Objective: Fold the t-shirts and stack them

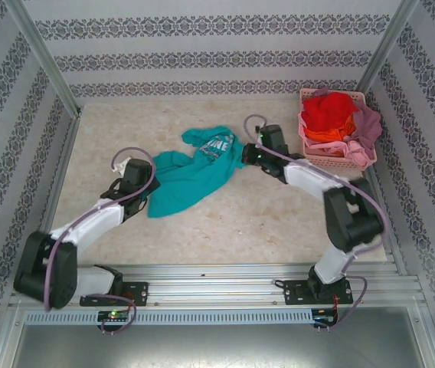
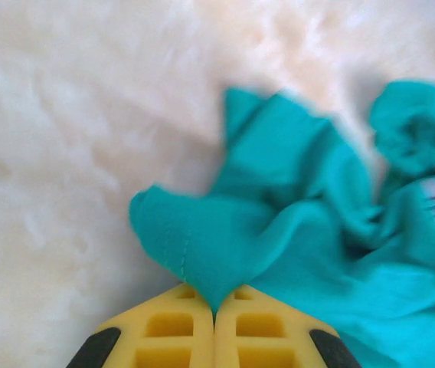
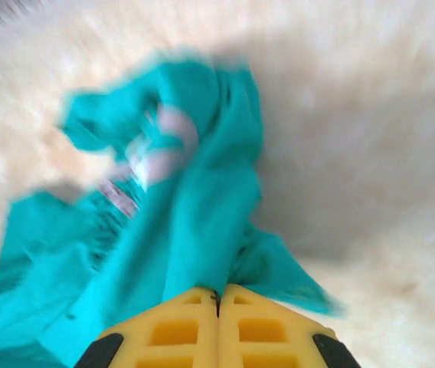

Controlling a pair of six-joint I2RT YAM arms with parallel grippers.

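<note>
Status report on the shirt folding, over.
Left gripper shut on teal shirt. Right gripper shut on it too. Shirt crumpled, unfolded. Other shirts in basket; nothing blocking.

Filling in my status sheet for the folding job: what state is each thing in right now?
teal t-shirt: crumpled, unfolded, gripped at two edges.
left end effector: shut on the teal t-shirt.
right end effector: shut on the teal t-shirt.
pink basket: upright, heaped with shirts.
red t-shirt: bunched, on top of the heap.
orange t-shirt: bunched, unfolded.
mauve-pink t-shirt: bunched at the basket's right side.
</note>
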